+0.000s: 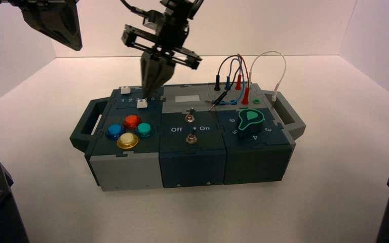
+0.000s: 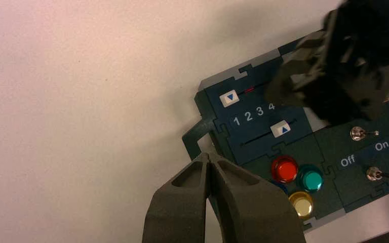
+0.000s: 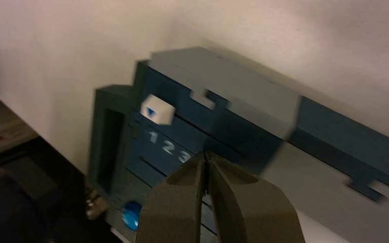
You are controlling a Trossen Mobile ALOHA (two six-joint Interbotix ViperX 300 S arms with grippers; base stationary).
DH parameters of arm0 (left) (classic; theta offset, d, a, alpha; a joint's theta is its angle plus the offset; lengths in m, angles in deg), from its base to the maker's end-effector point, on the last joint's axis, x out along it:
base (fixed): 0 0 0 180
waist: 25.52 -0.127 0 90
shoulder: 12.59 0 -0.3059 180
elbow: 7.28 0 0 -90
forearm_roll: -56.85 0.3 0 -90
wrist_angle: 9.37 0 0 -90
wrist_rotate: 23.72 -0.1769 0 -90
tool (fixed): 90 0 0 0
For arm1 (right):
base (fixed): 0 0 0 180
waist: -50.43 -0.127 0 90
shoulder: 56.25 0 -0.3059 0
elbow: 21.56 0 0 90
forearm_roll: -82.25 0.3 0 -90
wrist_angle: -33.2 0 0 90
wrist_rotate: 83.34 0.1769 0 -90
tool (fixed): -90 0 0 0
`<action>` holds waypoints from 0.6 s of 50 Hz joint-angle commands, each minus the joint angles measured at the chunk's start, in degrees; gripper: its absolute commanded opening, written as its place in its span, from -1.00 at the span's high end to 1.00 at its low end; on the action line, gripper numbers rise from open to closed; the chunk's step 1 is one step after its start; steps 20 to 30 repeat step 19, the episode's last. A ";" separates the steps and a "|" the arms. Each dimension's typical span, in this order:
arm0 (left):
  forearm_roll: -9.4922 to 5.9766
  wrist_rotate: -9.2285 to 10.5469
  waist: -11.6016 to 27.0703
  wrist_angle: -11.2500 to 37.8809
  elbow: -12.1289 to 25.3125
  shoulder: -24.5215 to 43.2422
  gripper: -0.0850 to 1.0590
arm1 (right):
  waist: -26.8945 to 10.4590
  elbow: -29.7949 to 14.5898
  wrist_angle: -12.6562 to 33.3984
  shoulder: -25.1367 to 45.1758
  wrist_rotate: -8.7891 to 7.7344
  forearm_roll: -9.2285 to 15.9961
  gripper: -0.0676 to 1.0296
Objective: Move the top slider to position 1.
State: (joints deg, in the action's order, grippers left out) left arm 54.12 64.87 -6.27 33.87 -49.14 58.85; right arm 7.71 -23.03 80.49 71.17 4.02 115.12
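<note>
A: Got the top slider (image 2: 229, 98) to position 1 (image 2: 236, 121)?

B: Yep, by the look. Sat at the low-number end of the slot (image 2: 242, 92), beside the printed digit.

A: Touched by the right gripper (image 3: 206, 154)?

B: No, stood apart. Hung over the higher-number side of the slider panel (image 2: 256, 126), fingertips pressed together, pinching nothing.

A: And with the left gripper (image 2: 207, 156)?

B: Hung idle, above and left of the box (image 1: 126, 169), also pressed together.

A: Left anything?

B: Judged the slide complete. Needed only to back off the right gripper without nudging the lower slider (image 2: 280, 128).
</note>
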 commanded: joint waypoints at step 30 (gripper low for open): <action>0.44 -0.26 -0.62 -0.97 0.70 -0.70 0.91 | 0.44 4.22 -1.32 -8.44 -0.35 -6.33 0.91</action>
